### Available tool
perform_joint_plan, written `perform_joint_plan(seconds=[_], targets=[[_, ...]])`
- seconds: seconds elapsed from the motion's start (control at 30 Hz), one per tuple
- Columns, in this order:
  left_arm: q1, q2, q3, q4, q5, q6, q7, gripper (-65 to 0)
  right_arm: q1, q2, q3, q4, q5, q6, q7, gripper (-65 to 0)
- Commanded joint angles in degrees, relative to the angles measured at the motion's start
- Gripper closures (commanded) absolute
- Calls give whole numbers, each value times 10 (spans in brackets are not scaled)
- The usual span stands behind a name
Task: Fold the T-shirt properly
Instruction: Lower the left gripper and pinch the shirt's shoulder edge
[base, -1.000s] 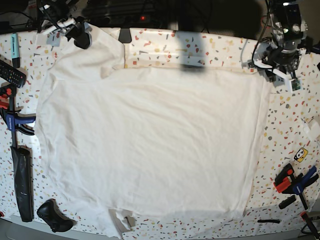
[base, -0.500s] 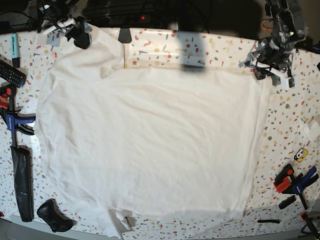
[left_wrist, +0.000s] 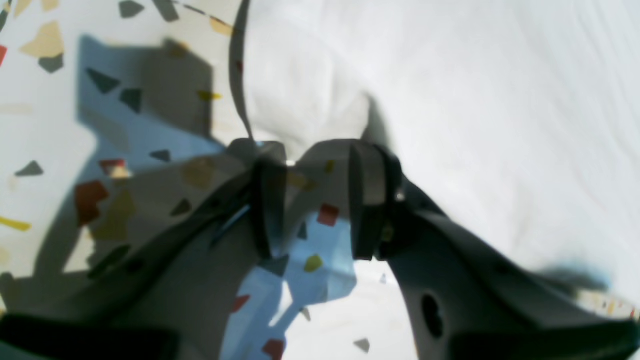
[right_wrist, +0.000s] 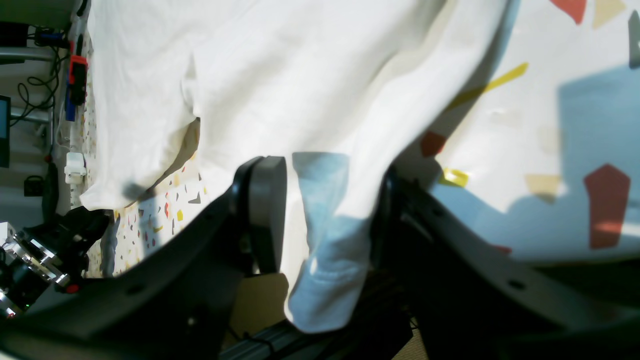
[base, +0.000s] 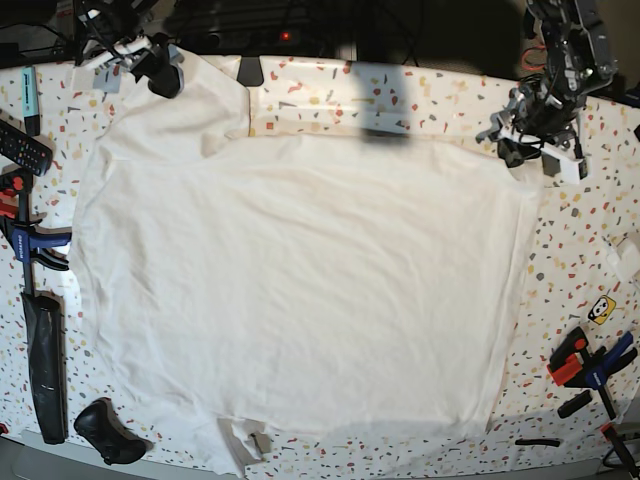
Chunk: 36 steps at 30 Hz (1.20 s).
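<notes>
The white T-shirt lies spread flat over the speckled table, with small folds at its near edge. My left gripper is at the shirt's far right corner. In the left wrist view the gripper is open with bare tabletop between its fingers, and the shirt's edge lies just past the tips. My right gripper is at the far left corner. In the right wrist view it is open, with a hanging fold of shirt between its fingers.
On the table's left side are a remote, a blue and red clamp, a long black tool and a black object. Orange and blue clamps lie at the near right. Dark equipment stands behind the table.
My left gripper has moved left and down, from off the shirt onto its far right corner. The right arm and the shirt have not visibly moved.
</notes>
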Motion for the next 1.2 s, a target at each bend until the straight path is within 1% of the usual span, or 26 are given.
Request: perform_joint_plan(seconds=[0.0,0.03,0.1,0.17,0.2,0.27,0.37,0.43,0.5,0.53,0.6,0.63,0.67,0.73,0.83,0.87,0.9,0.93,0.97,1.03,1.17], targets=[[0,-3,-13,6,-14,-2,-15,-205,-7,5,2,7,-1,2,-6,-257],[0,-3,-26,6,-22,-2,-19,-187,-7,5,2,7,-1,2,-6,-257],[0,-4,-49,6,-34,-4,-29,-120,-7,5,2,7,-1,2,-6,-257],[0,-4,-68,6,-49,-24,-30,-10,-7,5,2,7,-1,2,-6,-257],[0,-4,-76,6,-59,-37,-28,0,-7,5,2,7,-1,2,-6,-257],[0,-4,-87,6,-76,-55,-26,0,-7,5,2,7,-1,2,-6,-257],[0,-5,-90,6,-78,-69,-10,0,-7,5,2,7,-1,2,-6,-257],[0,-5,-90,6,-78,-81,-9,0,-7,5,2,7,-1,2,-6,-257],[0,-5,-90,7,-81,-106,-12,0,-7,5,2,7,-1,3,-6,-257],[0,-5,-90,10,-81,-123,-17,-16,-7,5,2,7,-1,3,-6,-257],[0,-5,-90,17,-80,-144,-30,-196,-7,5,2,7,-1,3,-6,-257],[0,-5,-90,22,-80,-145,-33,-261,-7,5,2,7,-1,3,-6,-257],[0,-5,-90,28,-80,-145,-33,-295,-7,5,2,7,-1,3,-6,-257],[0,-5,-90,40,-66,-145,-35,-301,-7,5,2,7,-1,3,-6,-257],[0,-5,-90,54,-26,-140,-81,-301,-7,5,2,7,-2,3,-6,-257],[0,-5,-90,54,-15,-132,-99,-301,-7,5,2,7,-2,3,-6,-257],[-1,-5,-89,54,-5,-115,-106,-301,-7,5,2,7,-1,3,-6,-257],[-3,-5,-88,54,7,-106,-99,-301,-7,5,2,7,-2,3,-6,-257],[-7,-5,-88,53,18,-100,-80,-301,-7,5,2,7,-1,3,-5,-257],[-17,-5,-88,45,24,-98,-45,-301,-7,5,2,7,-1,3,-6,-257],[-44,-5,-88,20,22,-99,-27,-301,-7,5,2,7,-1,3,-5,-257]])
